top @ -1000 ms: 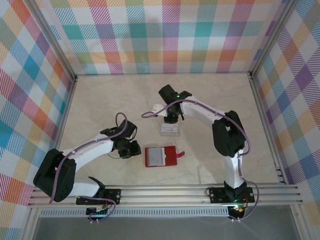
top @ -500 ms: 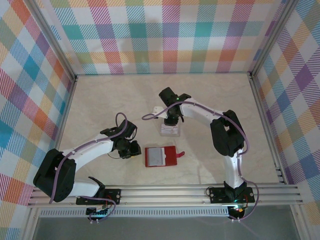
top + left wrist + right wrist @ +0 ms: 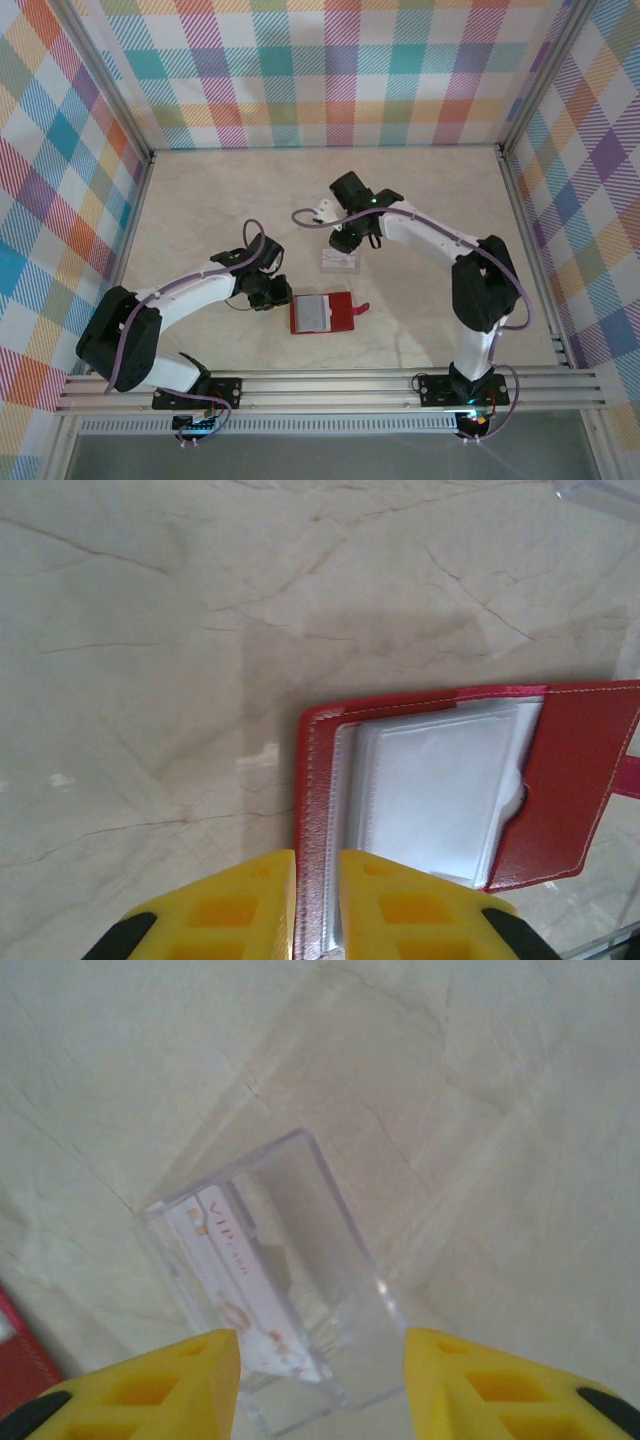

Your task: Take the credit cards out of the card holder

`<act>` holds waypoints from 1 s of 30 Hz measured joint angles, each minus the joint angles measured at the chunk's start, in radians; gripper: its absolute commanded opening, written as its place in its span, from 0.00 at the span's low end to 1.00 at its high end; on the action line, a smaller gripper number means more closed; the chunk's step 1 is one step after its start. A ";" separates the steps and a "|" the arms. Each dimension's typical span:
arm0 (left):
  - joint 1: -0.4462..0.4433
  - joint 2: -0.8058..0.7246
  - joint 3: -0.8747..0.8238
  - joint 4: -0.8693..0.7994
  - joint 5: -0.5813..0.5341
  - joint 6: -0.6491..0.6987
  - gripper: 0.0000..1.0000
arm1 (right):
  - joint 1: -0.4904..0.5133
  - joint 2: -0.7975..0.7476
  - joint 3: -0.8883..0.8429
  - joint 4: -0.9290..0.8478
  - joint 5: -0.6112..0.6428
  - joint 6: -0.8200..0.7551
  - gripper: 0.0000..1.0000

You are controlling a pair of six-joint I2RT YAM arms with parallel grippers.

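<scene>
— Which way does the card holder (image 3: pixel 322 313) lie from the pincers?
— It lies flat and open on the surface (image 3: pixel 200 210). Its long axis runs left to right, with the snap tab (image 3: pixel 362 308) at the right end. The left pincer (image 3: pixel 317 870) sits at its left short edge, so that arm is much the nearer.
— And its grip?
— It is nearly closed. The red border runs straight into the narrow gap between the yellow fingers (image 3: pixel 240 905), so I judge it is still closing on that edge.
— The credit cards (image 3: pixel 440 790)?
— One pale card shows in the holder's clear pocket, not yet out.
— The right pincer (image 3: pixel 322 1345)?
— It is farther back, above a clear case (image 3: pixel 320 1250) with a printed card (image 3: pixel 250 1290) standing in it. Its jaws are wide apart and hold nothing.
</scene>
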 measured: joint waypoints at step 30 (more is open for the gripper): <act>-0.085 0.161 0.057 0.026 0.012 0.008 0.12 | 0.015 -0.194 -0.581 0.410 -0.595 1.092 0.22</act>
